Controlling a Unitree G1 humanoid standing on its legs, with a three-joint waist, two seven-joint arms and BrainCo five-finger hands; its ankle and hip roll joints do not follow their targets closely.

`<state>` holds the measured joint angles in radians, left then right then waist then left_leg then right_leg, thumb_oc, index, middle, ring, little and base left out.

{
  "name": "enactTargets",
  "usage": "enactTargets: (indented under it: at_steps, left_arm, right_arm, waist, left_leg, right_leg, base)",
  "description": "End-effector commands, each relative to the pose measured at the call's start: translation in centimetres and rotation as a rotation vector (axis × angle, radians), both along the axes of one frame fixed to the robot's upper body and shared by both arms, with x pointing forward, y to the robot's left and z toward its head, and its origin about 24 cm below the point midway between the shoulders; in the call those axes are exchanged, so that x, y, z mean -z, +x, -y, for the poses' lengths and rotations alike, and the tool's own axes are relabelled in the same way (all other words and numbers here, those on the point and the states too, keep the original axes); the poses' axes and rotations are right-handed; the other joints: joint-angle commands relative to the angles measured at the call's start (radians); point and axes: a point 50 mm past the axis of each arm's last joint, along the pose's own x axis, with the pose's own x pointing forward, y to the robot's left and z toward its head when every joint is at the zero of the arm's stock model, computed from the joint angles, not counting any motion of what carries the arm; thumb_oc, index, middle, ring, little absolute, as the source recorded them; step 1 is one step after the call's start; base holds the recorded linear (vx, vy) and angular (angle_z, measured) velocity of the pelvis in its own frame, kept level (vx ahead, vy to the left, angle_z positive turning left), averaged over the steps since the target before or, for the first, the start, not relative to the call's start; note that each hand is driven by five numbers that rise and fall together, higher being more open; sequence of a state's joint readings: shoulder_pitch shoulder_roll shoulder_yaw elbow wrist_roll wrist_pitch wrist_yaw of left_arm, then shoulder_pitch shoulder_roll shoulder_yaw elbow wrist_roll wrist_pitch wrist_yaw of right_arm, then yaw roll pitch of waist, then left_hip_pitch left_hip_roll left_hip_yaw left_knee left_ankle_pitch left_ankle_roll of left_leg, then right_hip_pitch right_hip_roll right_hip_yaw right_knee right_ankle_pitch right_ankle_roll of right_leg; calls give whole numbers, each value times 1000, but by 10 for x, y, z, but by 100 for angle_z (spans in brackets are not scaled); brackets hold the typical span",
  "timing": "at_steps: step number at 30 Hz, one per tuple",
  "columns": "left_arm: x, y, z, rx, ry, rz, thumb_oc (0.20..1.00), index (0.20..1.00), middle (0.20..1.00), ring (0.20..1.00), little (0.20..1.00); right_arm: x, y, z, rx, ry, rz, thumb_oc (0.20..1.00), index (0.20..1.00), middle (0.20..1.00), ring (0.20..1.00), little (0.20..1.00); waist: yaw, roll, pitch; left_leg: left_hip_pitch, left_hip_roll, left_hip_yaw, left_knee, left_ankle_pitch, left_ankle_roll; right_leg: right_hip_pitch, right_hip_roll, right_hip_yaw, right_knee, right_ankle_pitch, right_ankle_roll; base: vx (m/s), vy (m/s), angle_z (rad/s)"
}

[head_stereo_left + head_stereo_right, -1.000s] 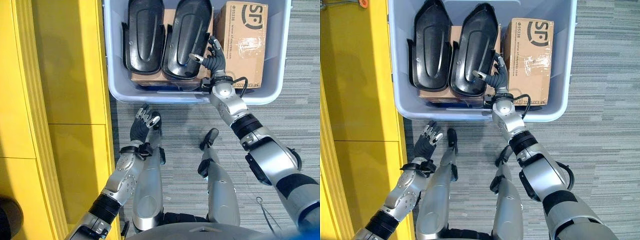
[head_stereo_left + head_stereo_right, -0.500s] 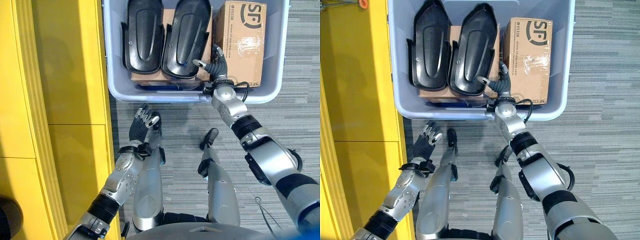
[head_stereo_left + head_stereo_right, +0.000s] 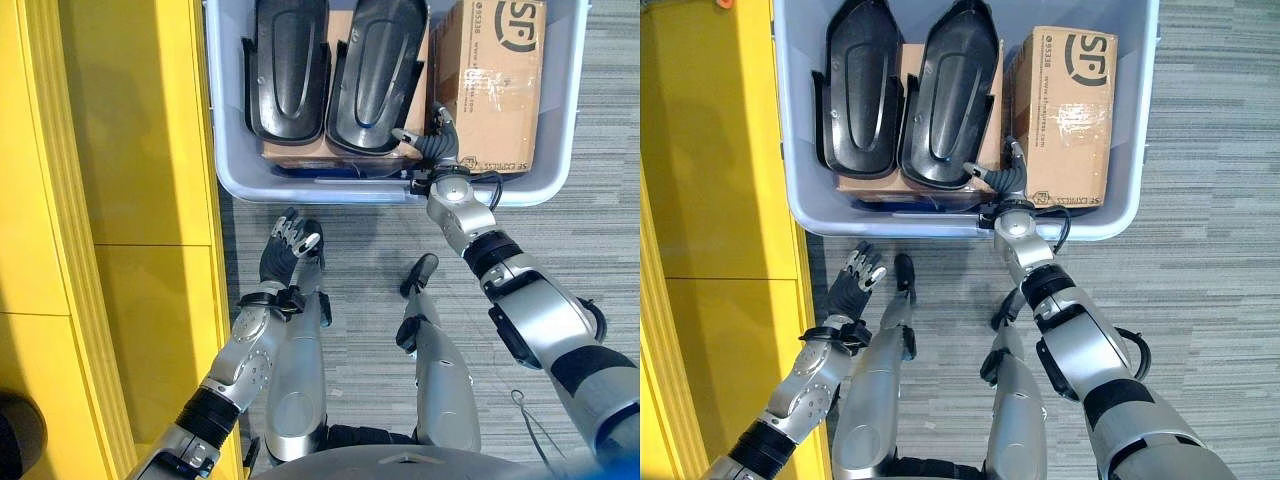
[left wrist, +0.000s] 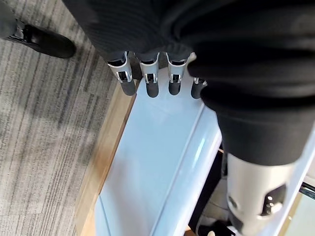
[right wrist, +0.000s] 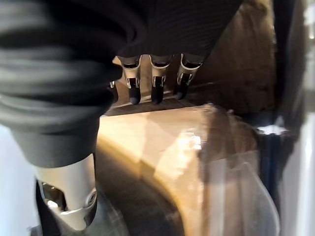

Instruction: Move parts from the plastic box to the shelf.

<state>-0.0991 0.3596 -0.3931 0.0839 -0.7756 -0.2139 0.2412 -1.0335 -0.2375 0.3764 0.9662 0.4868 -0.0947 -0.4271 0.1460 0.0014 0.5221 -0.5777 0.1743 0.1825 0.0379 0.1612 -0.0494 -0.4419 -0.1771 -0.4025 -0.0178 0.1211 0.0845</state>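
**Right hand reaching into the plastic box, nothing lifted yet**

Our right hand's fingers (image 5: pixel 156 88) are straight and slightly spread, holding nothing; we see them from the wrist pointing down toward brown cardboard. Our right hand (image 3: pixel 432 142) sits just inside the near wall of the plastic box (image 3: pixel 228 160), in the gap between the right-hand black part (image 3: pixel 370 75) and the cardboard box (image 3: pixel 500 85). The thumb lies against the near end of that black part, though we cannot tell whether it presses on it.

Our left hand (image 3: pixel 285 245) hangs outside the plastic box, just beside its near wall, with its fingers relaxed and open and nothing in them.

Inside the plastic box, two black moulded parts lie side by side; the other one (image 3: pixel 285 65) is at the box's left side. Both rest on a flat carton (image 3: pixel 300 152). The yellow shelf (image 3: pixel 130 150) stands just beside the plastic box on its left.

We judge the task barely begun here: both parts remain in the plastic box, and gripping, lifting and carrying to the shelf all remain.
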Motion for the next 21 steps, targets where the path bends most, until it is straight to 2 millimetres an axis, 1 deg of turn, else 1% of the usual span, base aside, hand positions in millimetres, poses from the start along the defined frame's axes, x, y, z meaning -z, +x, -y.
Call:
enactTargets:
  at_steps: [1, 3, 4, 8, 11, 21]
  left_arm:
    - [-8, -5, 3, 31, -11, 53, 1000, 1000, 1000, 1000, 1000]
    - [-9, -5, 4, 34, -9, 58, 1000, 1000, 1000, 1000, 1000]
    - [-9, -5, 4, 35, -9, 58, 1000, 1000, 1000, 1000, 1000]
    - [-11, -4, 4, 36, -3, 66, 1000, 1000, 1000, 1000, 1000]
    - [-11, -4, 3, 35, 0, 67, 1000, 1000, 1000, 1000, 1000]
    - [-14, -3, 5, 47, 4, 82, 1000, 1000, 1000, 1000, 1000]
  right_arm:
    - [-33, 7, 4, 41, 4, 90, 1000, 1000, 1000, 1000, 1000]
    - [-34, 8, 6, 48, 6, 90, 1000, 1000, 1000, 1000, 1000]
    - [-34, 8, 11, 66, 7, 87, 1000, 1000, 1000, 1000, 1000]
    - [-37, 9, 18, 91, 7, 90, 1000, 1000, 1000, 1000, 1000]
    - [-38, 9, 20, 101, 12, 87, 1000, 1000, 1000, 1000, 1000]
    - [-55, 13, 38, 172, 6, 107, 1000, 1000, 1000, 1000, 1000]
  waist:
    - [33, -3, -2]
    - [35, -1, -2]
    - [39, 1, -2]
    - [47, 8, -2]
    - [51, 11, -2]
    - [67, 19, -2]
  left_leg:
    - [10, 19, -110, 47, -108, -50]
    - [-1, 16, -112, 52, -108, -51]
    - [-14, 14, -115, 57, -109, -50]
    - [-34, 8, -122, 67, -113, -49]
    - [-46, 5, -127, 76, -117, -47]
    - [-76, -13, -141, 90, -127, -40]
  right_leg:
    - [-27, -61, -28, 92, -89, 81]
    - [-33, -62, -33, 94, -90, 82]
    - [-36, -64, -36, 95, -90, 82]
    - [-42, -68, -46, 95, -90, 84]
    - [-45, -71, -48, 97, -90, 85]
    - [-46, -80, -60, 90, -86, 91]
  base:
    - [0, 0, 0]
    - [7, -3, 3]
    - [8, -7, 7]
    - [17, 3, 13]
    - [13, 10, 2]
    - [14, 15, 3]
